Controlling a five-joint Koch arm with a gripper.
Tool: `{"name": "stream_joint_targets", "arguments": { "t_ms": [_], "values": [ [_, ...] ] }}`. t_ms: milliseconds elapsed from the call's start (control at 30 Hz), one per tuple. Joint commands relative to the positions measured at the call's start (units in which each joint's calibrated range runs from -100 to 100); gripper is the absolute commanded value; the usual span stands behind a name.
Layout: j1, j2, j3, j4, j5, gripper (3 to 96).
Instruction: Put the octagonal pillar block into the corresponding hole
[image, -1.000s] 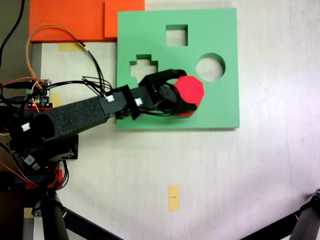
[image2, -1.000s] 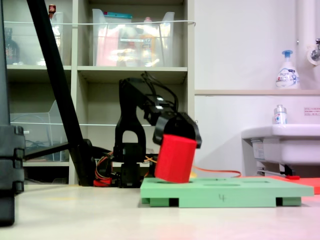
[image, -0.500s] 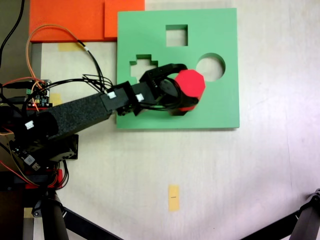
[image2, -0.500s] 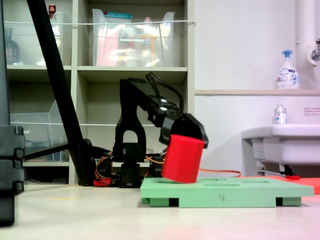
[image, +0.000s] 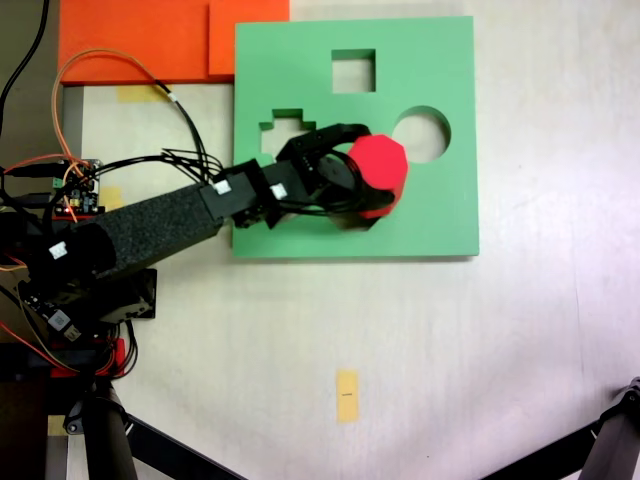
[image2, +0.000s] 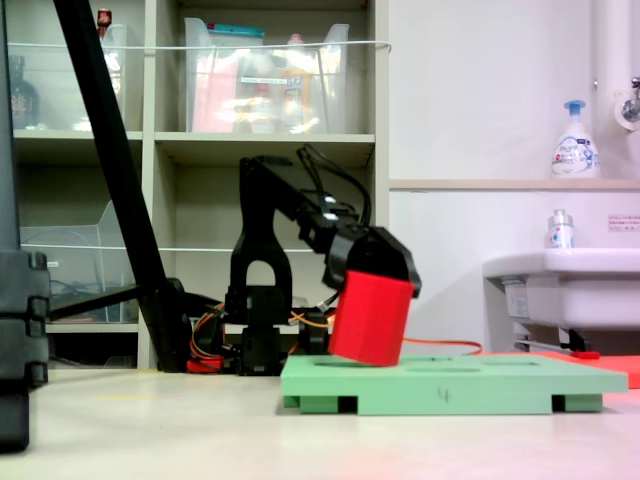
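The octagonal pillar block (image: 380, 170) is bright red and sits in my gripper (image: 366, 178), which is shut on it with one black finger on each side. It hangs over the lower middle of the green board (image: 440, 60). In the second exterior view the block (image2: 371, 318) is tilted, its lower edge at the top face of the board (image2: 450, 385), under the gripper (image2: 378, 268). A square cutout (image: 353, 70), a cross cutout (image: 286, 135) and a round cutout (image: 421, 134) show. The corresponding hole is hidden beneath the block and gripper.
Orange foam sheets (image: 150, 40) lie at the board's upper left in the first exterior view. Loose wires (image: 180, 110) and a circuit board (image: 80, 190) sit by the arm's base. A yellow tape strip (image: 347, 395) marks the table. A black pole (image2: 120, 170) leans in the second exterior view's left.
The gripper has carried the block a little toward the board's far edge, rightward in the second exterior view. The block stays tilted, with its base low at the board's surface.
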Motion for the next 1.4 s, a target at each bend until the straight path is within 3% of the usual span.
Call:
{"name": "stream_joint_targets", "arguments": {
  "t_ms": [33,1400],
  "values": [
    [0.4,-3.5,-0.1,-1.1,0.0,33.9],
    [0.3,-16.1,-6.3,-4.1,0.1,33.8]
  ]
}}
